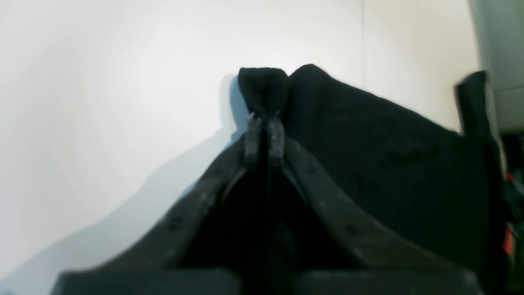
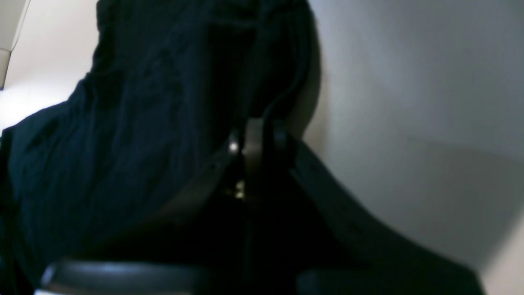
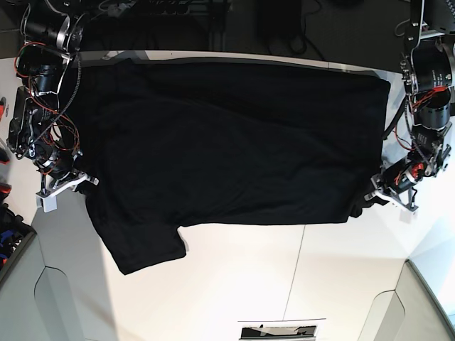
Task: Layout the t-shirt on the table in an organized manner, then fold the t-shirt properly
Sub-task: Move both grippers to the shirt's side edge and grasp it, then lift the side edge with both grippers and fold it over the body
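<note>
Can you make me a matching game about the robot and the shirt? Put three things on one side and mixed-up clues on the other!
Things:
1. t-shirt
2. table
3. left pincer

Clues:
A. white, with thin dark seams
B. shut on a bunched bit of black cloth
C. black, spread wide, one sleeve sticking out toward the near edge

Right pairs: 1-C, 2-A, 3-B
</note>
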You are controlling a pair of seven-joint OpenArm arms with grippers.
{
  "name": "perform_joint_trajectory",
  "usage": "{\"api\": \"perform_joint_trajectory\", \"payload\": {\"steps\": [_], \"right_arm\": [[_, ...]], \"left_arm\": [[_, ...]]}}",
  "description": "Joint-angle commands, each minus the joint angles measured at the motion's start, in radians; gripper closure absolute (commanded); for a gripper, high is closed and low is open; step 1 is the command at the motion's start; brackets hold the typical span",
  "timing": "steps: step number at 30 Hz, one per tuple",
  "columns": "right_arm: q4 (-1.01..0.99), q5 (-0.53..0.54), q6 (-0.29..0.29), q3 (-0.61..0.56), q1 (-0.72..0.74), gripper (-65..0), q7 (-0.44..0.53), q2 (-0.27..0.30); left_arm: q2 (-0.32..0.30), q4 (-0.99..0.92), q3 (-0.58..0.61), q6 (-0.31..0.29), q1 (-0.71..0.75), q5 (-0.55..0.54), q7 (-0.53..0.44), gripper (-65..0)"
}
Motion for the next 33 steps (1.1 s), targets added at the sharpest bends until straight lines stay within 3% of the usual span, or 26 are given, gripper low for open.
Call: {"api": "perform_joint_trajectory", "payload": {"steps": [1, 7, 16, 24, 33], "right_arm": [[0.029, 0.002, 0.006, 0.000, 0.019, 0.0, 0.000, 0.024], [0.096, 0.030, 0.006, 0.000, 0.014, 0.0, -0.093, 0.090], [0.112, 0.155, 0.018, 0.000, 0.011, 0.0, -0.188, 0.175], [0.168, 0.238, 0.023, 0.001, -0.091, 0.0, -0.220, 0.239], [0.364, 0.229, 0.023, 0.043, -0.317, 0.0, -0.203, 0.238]], "left_arm": [[-0.042, 0.035, -0.003, -0.009, -0.029, -0.054, 0.015, 0.0], [-0.117, 0.145, -0.003, -0.009, -0.006, -0.293, 0.270, 0.0], [-0.225, 0.330, -0.003, -0.009, 0.161, -0.555, 0.442, 0.0], [-0.311, 0.532, -0.003, -0.009, 0.359, -0.582, 0.454, 0.0], [-0.320, 0.722, -0.003, -0.009, 0.521, -0.597, 0.476, 0.0]]}}
